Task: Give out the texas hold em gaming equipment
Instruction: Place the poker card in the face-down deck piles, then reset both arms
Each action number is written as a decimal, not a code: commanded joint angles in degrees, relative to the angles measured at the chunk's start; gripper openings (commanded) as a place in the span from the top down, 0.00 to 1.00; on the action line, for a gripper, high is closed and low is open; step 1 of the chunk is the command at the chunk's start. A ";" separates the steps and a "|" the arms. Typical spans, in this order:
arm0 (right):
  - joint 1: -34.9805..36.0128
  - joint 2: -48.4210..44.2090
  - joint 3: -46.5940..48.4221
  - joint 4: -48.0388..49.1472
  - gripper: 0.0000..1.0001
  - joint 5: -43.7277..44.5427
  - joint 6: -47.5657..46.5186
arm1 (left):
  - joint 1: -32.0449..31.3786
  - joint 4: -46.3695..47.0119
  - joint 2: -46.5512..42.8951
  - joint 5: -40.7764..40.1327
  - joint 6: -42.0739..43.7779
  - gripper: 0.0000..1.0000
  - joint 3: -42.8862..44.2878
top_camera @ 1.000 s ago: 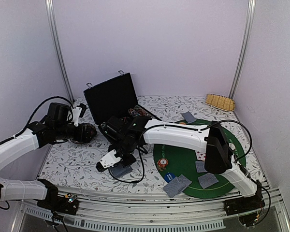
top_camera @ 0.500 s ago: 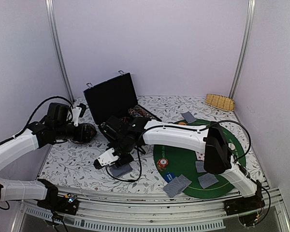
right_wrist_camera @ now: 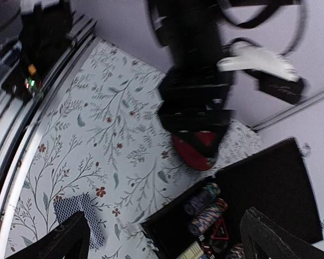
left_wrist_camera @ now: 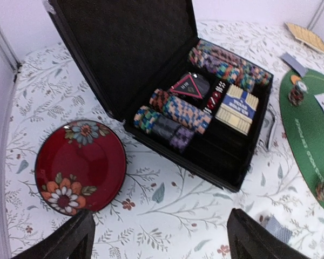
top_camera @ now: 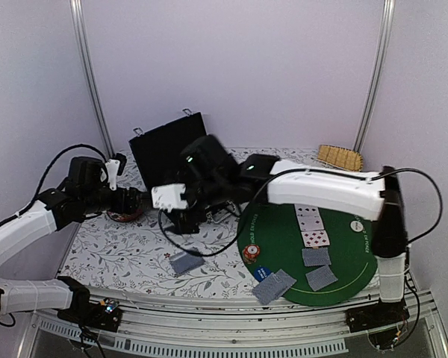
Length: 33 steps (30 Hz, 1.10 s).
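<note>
A grey-blue-backed card [top_camera: 187, 262] lies alone on the floral cloth, also seen in the right wrist view [right_wrist_camera: 81, 218] and the left wrist view [left_wrist_camera: 278, 232]. My right gripper [top_camera: 183, 218] hangs open and empty above the cloth, up and back from that card, near the black case [top_camera: 168, 149]. Its fingers [right_wrist_camera: 54, 240] stand wide apart. More cards [top_camera: 275, 286] and a chip stack [top_camera: 252, 253] lie on the green mat [top_camera: 351, 276]. Striped chip rows [left_wrist_camera: 178, 113] fill the open case [left_wrist_camera: 221, 162]. My left gripper [left_wrist_camera: 159, 237] is open over the cloth beside the red dish [left_wrist_camera: 80, 164].
Face-up cards [top_camera: 308, 218] sit on the mat's far side, and a blue button [top_camera: 263, 272] lies at its near left. A straw basket [top_camera: 340, 156] rests at the back right. White walls close in the table on three sides.
My right gripper has opened, left the card on the cloth, and risen back toward the case. The left arm has barely moved.
</note>
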 commanded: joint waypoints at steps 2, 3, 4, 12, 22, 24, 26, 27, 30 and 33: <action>-13.08 -22.38 -15.79 18.94 0.01 -2.95 21.80 | 1.17 9.83 -1.49 -13.33 -4.98 0.13 -2.54; -15.05 -25.97 -20.27 20.87 0.01 -1.99 24.34 | 1.17 12.75 -1.46 -16.53 -5.95 0.13 -3.92; -19.50 -29.67 -24.43 22.55 0.01 -1.09 27.36 | 1.23 15.66 -1.44 -20.30 -6.88 0.13 -5.43; -50.89 -54.96 -60.19 36.32 0.01 -1.80 46.33 | 4.49 57.71 7.37 -36.97 2.25 0.12 -20.12; -65.01 -63.43 -83.28 51.13 0.01 4.61 49.61 | 10.69 87.85 26.85 -29.43 13.87 0.10 -24.51; -65.14 -63.58 -86.50 54.15 0.01 6.38 49.05 | 12.85 91.27 29.39 -26.42 12.72 0.10 -25.29; -65.39 -63.99 -89.99 58.45 0.01 6.60 48.96 | 15.44 92.34 29.81 -22.41 10.68 0.10 -25.98; -65.41 -64.06 -92.17 62.12 0.01 6.30 48.40 | 16.36 90.40 28.77 -18.94 9.39 0.10 -26.42; -65.50 -62.37 -97.07 71.64 0.01 3.96 46.38 | 17.58 105.12 33.83 -14.75 11.45 0.10 -30.70; -65.49 -57.36 -99.32 79.63 0.01 3.41 45.27 | 18.17 101.78 31.77 -13.26 10.26 0.10 -30.72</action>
